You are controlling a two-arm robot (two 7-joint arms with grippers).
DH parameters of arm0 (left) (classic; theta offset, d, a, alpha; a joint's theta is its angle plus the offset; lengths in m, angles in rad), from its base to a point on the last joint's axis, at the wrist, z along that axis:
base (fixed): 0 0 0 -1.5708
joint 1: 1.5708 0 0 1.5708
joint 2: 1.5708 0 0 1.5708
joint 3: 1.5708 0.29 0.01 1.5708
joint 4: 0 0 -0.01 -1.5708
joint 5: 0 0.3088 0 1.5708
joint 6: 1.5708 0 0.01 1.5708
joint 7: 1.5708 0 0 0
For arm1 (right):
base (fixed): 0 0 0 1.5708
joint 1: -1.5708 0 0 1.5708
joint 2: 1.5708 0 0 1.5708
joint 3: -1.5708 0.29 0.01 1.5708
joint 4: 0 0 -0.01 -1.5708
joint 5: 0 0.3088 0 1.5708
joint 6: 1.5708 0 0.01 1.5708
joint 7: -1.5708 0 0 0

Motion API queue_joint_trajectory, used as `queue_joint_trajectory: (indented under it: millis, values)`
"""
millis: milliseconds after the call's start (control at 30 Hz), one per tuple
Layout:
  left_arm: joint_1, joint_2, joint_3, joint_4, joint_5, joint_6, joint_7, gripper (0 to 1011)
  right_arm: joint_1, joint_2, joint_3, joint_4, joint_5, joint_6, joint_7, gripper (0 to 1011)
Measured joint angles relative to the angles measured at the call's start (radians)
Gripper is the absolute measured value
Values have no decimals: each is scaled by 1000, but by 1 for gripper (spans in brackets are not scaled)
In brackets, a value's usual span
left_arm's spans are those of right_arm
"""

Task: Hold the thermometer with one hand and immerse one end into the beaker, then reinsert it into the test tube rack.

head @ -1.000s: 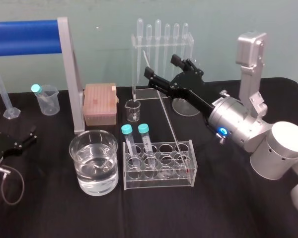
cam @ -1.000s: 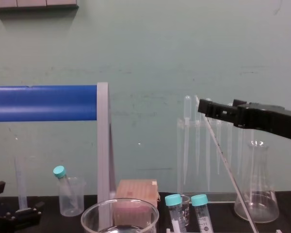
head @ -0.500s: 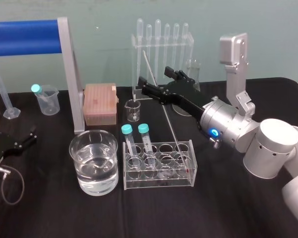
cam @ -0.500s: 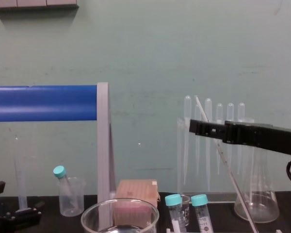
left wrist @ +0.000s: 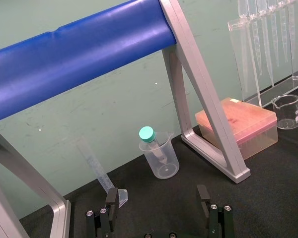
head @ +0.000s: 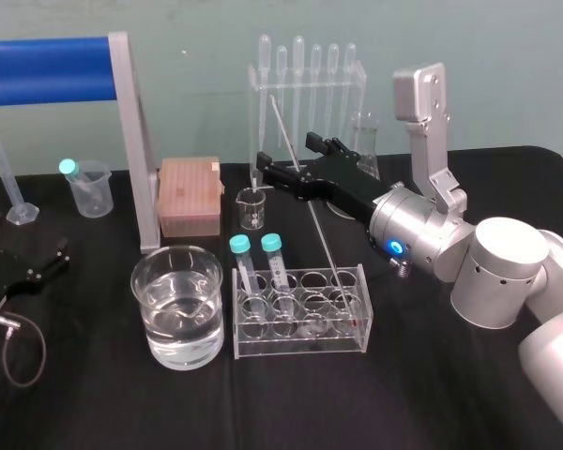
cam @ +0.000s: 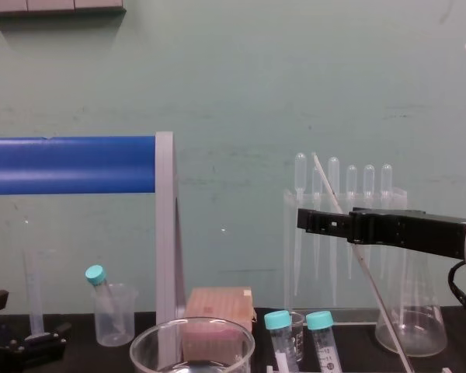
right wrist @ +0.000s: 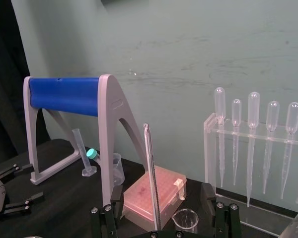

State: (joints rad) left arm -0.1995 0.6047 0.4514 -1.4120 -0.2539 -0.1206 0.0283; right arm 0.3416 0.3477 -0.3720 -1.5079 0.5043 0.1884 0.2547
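The steeply leaning thermometer (head: 324,239) stood untouched between the spread fingers of the right hand (head: 286,155), while the left hand (left wrist: 157,193), also spread, lay well apart.

Light even and diffuse, moderately bright. Green wall (cam: 295,78) lit flat, no hot spots. Black surface (head: 103,403) swallows shadows. Small glints on beaker (head: 178,249) rim; silver arm shell (head: 507,246) brightest on top. Wrist ring (head: 396,248) glows blue.
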Motion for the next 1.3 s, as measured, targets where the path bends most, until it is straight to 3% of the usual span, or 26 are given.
queue_joint_trajectory:
  millis: [567,1200,1300]
  values:
    - [0,0,0,0,0,0,0,1008,16,-12,2,21,-34,17,36,1004]
    - [0,0,0,0,0,0,0,1008,16,-12,2,21,-31,16,35,1004]
    - [0,0,0,0,0,0,0,1008,15,-12,2,21,-31,16,35,948]
